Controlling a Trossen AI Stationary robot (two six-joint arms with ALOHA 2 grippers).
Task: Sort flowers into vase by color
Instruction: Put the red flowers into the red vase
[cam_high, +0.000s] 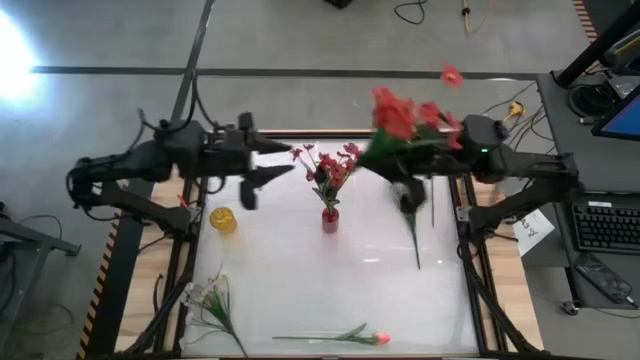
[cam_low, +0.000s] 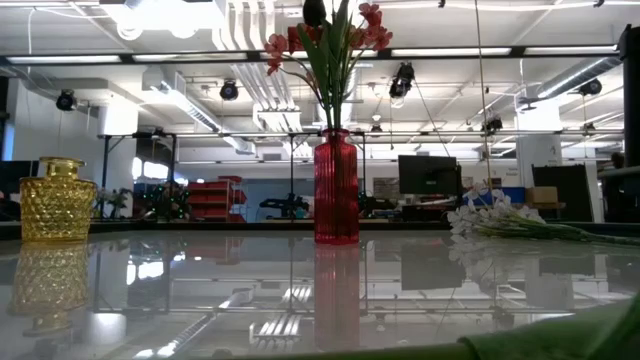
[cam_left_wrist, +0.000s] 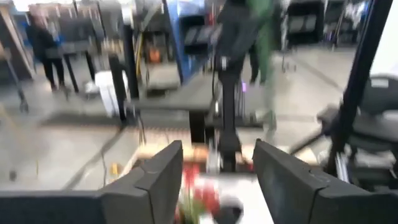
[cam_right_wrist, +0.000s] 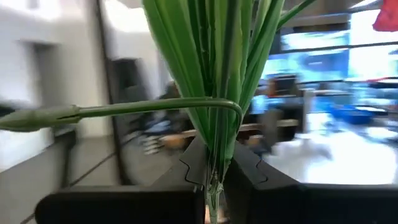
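Your table (cam_high: 300, 290) fills the lower centre of the high view. Left arm (cam_high: 140, 165) reaches in from the left edge, right arm (cam_high: 520, 170) from the right.

Right gripper (cam_high: 405, 190) sits right of centre, above the table, fingers (cam_right_wrist: 245, 171) pinched on a red spray (cam_high: 400, 115). Blooms show upper centre-right; the stem (cam_high: 415, 240) hangs toward the table.

Left gripper (cam_high: 262, 160) is left of centre, fingers (cam_left_wrist: 283, 177) spread, nothing between them.

Red vase (cam_high: 330, 218) stands dead centre, with red flowers (cam_high: 330, 165) already in it. Yellow vase (cam_high: 222, 220) is left of it, well apart.

White spray (cam_high: 210, 300) lies flat lower left. Pink bud (cam_high: 335, 337) lies flat bottom centre, head to the right.
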